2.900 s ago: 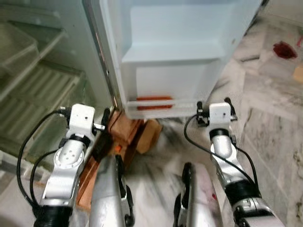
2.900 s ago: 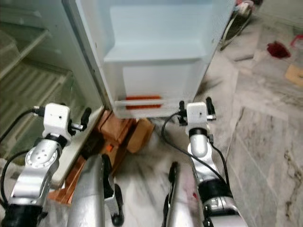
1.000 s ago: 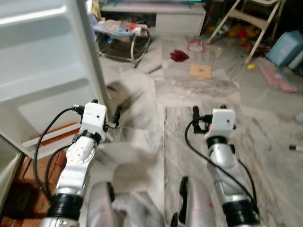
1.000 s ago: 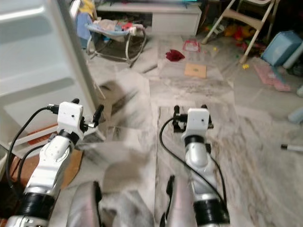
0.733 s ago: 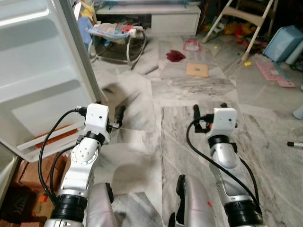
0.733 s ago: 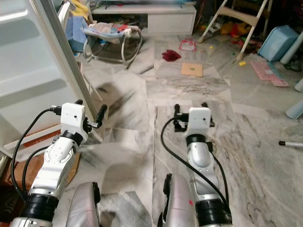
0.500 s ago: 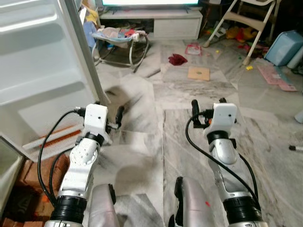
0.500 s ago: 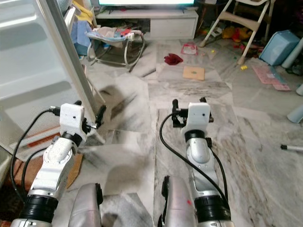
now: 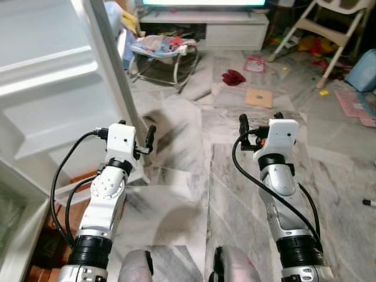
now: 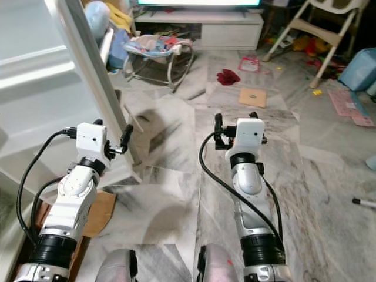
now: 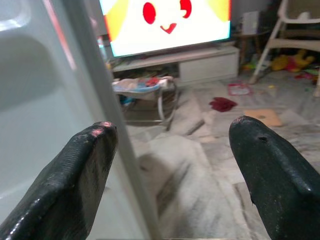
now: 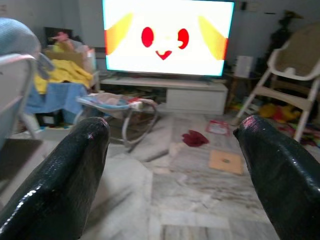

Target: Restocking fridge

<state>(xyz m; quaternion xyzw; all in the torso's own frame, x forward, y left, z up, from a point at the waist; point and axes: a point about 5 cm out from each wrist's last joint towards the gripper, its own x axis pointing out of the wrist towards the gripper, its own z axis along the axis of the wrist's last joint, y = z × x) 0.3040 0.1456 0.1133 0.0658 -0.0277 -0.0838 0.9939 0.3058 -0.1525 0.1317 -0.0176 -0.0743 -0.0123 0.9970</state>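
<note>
I have both arms raised in front of me with nothing in either; the left gripper (image 11: 165,170) has its fingers spread wide and empty, and the right gripper (image 12: 175,165) is the same, fingers well apart with only room between them. The open fridge door (image 9: 53,100) stands just beside the left gripper, on its outer side, its inner shelves pale and bare as far as I can see; I judge I am between loads, facing away from the fridge into the room, so the step in hand is going to fetch stock, not placing any. I cannot make out any groceries to pick up; the next move calls for finding them first, then walking over the marble floor (image 10: 176,194) without clipping the door edge with the left arm.

The wrist views give me what the head views cut off: a lit television (image 12: 167,37) far ahead of both grippers; the head views in turn show a baby bouncer (image 10: 154,48), a red cloth (image 10: 228,76) and a white high chair (image 10: 329,29) beyond the grippers.
</note>
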